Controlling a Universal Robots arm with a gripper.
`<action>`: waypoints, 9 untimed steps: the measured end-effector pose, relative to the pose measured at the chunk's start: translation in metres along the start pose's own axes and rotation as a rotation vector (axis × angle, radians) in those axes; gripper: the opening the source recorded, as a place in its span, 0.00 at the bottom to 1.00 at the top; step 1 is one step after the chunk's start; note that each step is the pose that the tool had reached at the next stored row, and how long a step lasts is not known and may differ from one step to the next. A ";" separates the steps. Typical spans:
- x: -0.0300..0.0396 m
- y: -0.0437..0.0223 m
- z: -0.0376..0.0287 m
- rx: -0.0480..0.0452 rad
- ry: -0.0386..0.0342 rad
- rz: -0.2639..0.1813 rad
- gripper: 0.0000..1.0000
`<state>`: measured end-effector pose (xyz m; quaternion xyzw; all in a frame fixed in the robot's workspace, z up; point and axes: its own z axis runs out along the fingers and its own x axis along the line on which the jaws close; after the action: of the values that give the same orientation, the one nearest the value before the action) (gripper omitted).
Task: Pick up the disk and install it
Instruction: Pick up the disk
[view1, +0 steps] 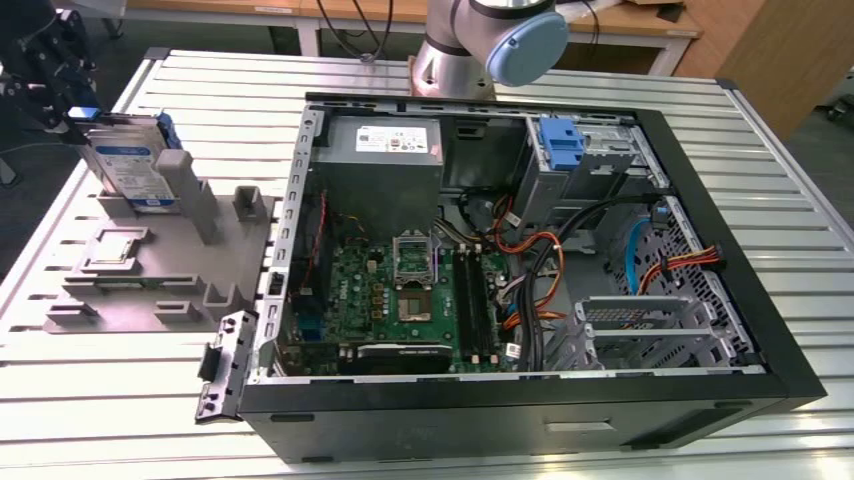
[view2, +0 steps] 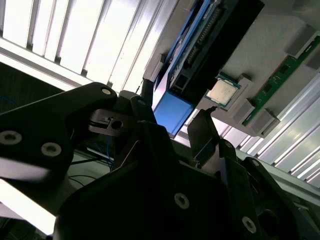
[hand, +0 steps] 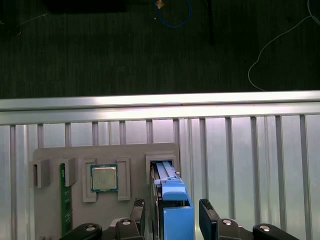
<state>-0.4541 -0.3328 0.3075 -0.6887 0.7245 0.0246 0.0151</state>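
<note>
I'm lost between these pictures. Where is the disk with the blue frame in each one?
Exterior view: the disk stands upright in the grey stand, at the exterior view's left.
First wrist view: the disk is edge-on between the fingers of the open gripper.
Second wrist view: the disk's blue end lies just beyond the gripper.
Shared landmark: the square processor chip on the stand.

The disk (view1: 131, 165), silver with a white-and-blue label and blue carrier frame, stood on edge in the grey stand (view1: 174, 280), ten o'clock in the exterior view.
</note>
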 end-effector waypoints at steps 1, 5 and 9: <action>0.0000 0.0000 0.0003 0.0001 -0.0001 0.000 0.55; 0.0001 0.0000 0.0016 -0.0001 0.0000 0.000 0.55; 0.0002 -0.0001 0.0036 -0.0003 -0.0001 0.000 0.55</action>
<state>-0.4541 -0.3327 0.3039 -0.6887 0.7245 0.0248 0.0150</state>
